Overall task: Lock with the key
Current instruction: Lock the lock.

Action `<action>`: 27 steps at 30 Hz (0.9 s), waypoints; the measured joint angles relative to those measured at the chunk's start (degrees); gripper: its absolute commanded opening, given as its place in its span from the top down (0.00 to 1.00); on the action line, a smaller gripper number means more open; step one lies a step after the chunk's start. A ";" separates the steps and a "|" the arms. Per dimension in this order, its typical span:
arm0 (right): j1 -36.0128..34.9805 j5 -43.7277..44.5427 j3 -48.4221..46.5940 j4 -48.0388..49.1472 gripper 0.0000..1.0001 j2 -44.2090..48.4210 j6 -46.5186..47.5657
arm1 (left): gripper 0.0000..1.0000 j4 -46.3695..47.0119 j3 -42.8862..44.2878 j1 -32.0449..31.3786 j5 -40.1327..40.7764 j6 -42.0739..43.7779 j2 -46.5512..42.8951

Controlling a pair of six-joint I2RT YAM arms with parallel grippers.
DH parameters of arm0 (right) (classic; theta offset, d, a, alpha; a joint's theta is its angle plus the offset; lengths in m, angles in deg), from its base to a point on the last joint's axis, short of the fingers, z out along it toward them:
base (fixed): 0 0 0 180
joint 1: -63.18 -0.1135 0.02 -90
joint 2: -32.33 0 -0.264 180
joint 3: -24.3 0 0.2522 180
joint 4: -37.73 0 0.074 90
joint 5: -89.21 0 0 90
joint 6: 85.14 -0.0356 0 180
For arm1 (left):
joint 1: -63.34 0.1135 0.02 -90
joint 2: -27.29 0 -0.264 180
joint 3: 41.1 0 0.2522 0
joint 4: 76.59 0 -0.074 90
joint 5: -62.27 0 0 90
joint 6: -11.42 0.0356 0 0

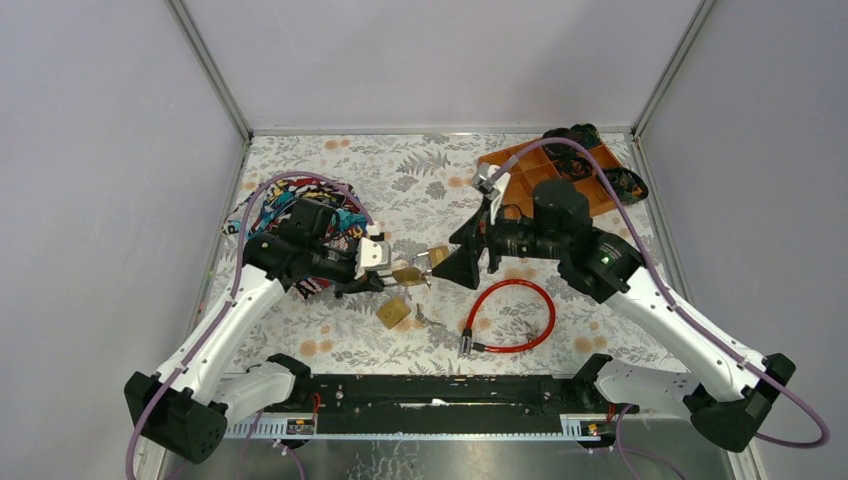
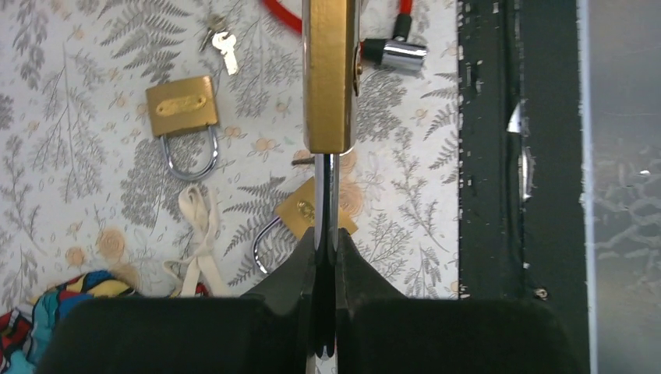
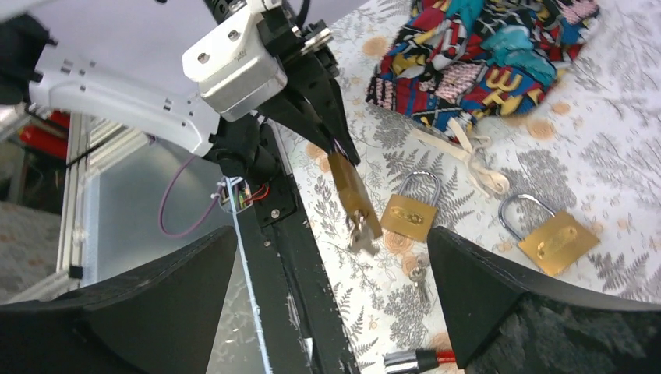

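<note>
My left gripper (image 1: 385, 268) is shut on the steel shackle (image 2: 327, 195) of a brass padlock (image 2: 329, 78), which it holds edge-on above the table. The right wrist view shows this padlock (image 3: 352, 195) hanging from the left fingers (image 3: 331, 117). A blurred key (image 3: 360, 234) sticks out of its lower end. My right gripper (image 3: 334, 241) is open wide, well above the key end, with nothing between its fingers. From above, the right gripper (image 1: 458, 262) sits just right of the held padlock (image 1: 407, 272).
Two more brass padlocks (image 2: 182, 105) (image 2: 312, 210) lie on the fern-print table (image 1: 400, 175), with loose keys (image 2: 224, 47) and a red cable lock (image 1: 512, 315) nearby. A colourful cloth bag (image 1: 300, 210) sits at the left, an orange tray (image 1: 560, 170) at the back right.
</note>
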 measured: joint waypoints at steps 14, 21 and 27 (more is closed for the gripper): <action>-9.18 -0.85 8.44 10.10 0.18 -6.29 8.72 | 1.00 -5.16 6.78 -5.84 1.36 -4.02 1.73; -10.25 0.15 10.05 15.34 0.56 -6.67 7.87 | 1.00 -5.62 6.78 -6.82 1.66 -4.17 1.81; -10.29 0.57 10.05 15.91 1.00 -7.74 7.45 | 1.00 -6.05 6.78 -7.17 2.14 -4.26 1.75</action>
